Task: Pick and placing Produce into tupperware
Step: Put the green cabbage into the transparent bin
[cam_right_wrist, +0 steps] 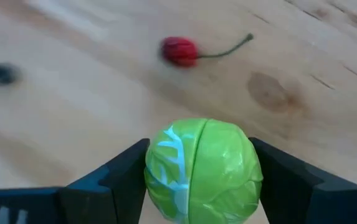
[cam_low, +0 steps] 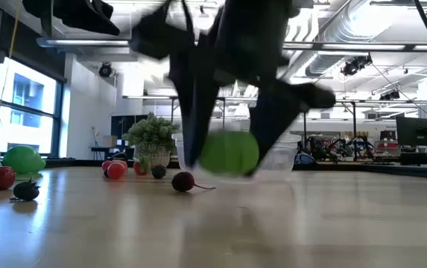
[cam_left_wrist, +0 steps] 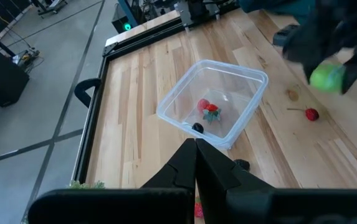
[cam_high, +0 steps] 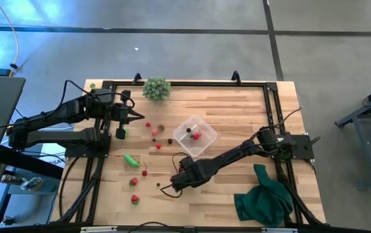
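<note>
Between the right pincer's (cam_right_wrist: pixel 200 180) fingers sits a pinched green sprout (cam_right_wrist: pixel 203 171), hidden overhead; left pincer (cam_high: pixel 135 116) pressed together.

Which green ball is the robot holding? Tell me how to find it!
Start at the clear tupperware in the table's middle. Just beside it, toward the front edge, the right hand grips a round green ball. Pale leaf veins make it look like cabbage, unlike the small red cherry nearby.
</note>
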### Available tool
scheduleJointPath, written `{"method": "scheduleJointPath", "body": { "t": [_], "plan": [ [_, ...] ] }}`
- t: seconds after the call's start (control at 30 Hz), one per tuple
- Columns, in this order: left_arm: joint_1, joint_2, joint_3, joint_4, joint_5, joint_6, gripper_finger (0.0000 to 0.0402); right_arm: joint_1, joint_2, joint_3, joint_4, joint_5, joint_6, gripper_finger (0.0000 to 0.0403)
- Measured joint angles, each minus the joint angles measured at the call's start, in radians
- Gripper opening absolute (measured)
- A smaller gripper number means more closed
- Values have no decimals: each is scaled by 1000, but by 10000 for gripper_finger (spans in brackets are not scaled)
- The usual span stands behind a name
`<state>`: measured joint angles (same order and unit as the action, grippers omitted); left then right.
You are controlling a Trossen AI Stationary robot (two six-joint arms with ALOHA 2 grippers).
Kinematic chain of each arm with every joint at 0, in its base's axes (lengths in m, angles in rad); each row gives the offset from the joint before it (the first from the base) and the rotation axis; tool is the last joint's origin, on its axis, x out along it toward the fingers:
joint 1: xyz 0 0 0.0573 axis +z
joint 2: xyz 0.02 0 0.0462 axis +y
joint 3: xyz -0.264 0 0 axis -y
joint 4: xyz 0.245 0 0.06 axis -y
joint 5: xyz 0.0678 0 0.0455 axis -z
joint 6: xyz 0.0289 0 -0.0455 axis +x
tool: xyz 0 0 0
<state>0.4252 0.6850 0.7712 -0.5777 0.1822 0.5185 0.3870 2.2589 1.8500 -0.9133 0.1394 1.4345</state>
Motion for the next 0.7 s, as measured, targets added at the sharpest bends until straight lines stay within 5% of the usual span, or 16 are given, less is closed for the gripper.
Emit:
{"method": "scheduleJointPath", "body": {
  "t": [0.33,0.7],
  "plan": [
    [0,0,0,0,0,0,1,-17,-214,0,-22,52,-163,230],
    [0,0,0,0,0,0,1,-194,-498,1,-134,272,-408,229]
  ]
}}
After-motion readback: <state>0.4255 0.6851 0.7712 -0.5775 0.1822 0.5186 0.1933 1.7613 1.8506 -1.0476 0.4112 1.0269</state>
